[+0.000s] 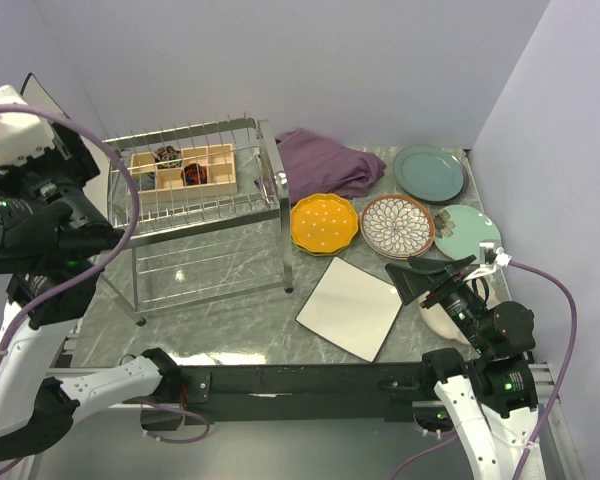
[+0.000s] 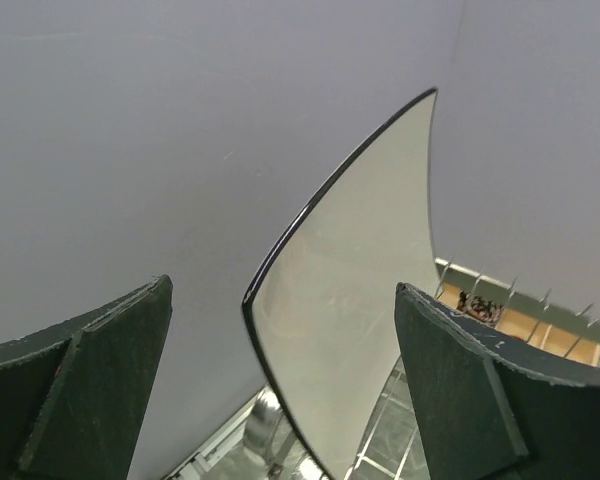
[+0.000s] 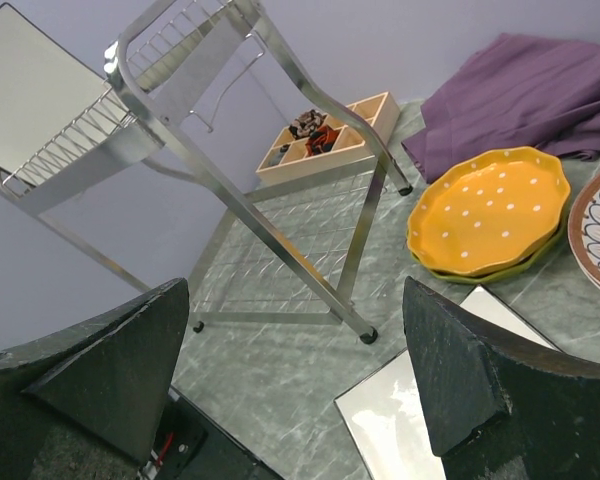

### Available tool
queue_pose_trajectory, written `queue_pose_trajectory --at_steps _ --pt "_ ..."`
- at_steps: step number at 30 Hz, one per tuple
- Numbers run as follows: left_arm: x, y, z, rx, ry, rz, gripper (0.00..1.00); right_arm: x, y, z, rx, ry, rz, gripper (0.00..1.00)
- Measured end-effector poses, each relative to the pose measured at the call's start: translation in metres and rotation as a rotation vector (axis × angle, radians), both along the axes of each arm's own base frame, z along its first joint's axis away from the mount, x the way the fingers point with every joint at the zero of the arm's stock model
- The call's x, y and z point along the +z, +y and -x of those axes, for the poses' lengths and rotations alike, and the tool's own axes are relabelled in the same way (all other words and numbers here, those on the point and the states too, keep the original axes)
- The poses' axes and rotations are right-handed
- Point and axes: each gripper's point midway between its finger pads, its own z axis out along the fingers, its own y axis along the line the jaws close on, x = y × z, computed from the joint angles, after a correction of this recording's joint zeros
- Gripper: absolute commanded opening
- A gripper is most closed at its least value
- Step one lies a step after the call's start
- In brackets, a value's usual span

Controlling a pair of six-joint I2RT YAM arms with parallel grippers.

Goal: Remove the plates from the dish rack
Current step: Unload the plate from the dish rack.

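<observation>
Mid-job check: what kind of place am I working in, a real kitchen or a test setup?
Most likely a staged test booth, not a real kitchen: plain lilac walls box in one marble-look table, with a dish rack and loose plates set out.

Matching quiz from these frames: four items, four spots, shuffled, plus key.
Items
1. orange dotted plate
2. wooden box
3. purple cloth
4. white square plate

Spots
A. on the table behind the rack
B. flat on the table, nearest the near edge of the four
C. bunched up by the back wall
D. stacked on a lime plate

Pairs: 1-D, 2-A, 3-C, 4-B
</observation>
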Motion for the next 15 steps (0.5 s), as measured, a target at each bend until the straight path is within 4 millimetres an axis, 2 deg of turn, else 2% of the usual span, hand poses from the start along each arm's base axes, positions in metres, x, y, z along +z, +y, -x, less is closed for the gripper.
queue_pose_trajectory --at_steps 5,8,15 --pt "-0.015 0.007 0.009 0.005 0.009 0.014 0.98 0.002 -0.001 0.003 -0.002 -0.015 0.001 0.93" --pt "-0.024 0.011 0.014 0.01 -0.002 0.035 0.95 0.003 -0.002 0.005 -0.006 -0.029 0.003 0.93" --pt "-0.042 0.003 0.007 -0.064 -0.022 0.055 0.95 0.004 -0.002 0.007 -0.005 -0.04 0.004 0.93"
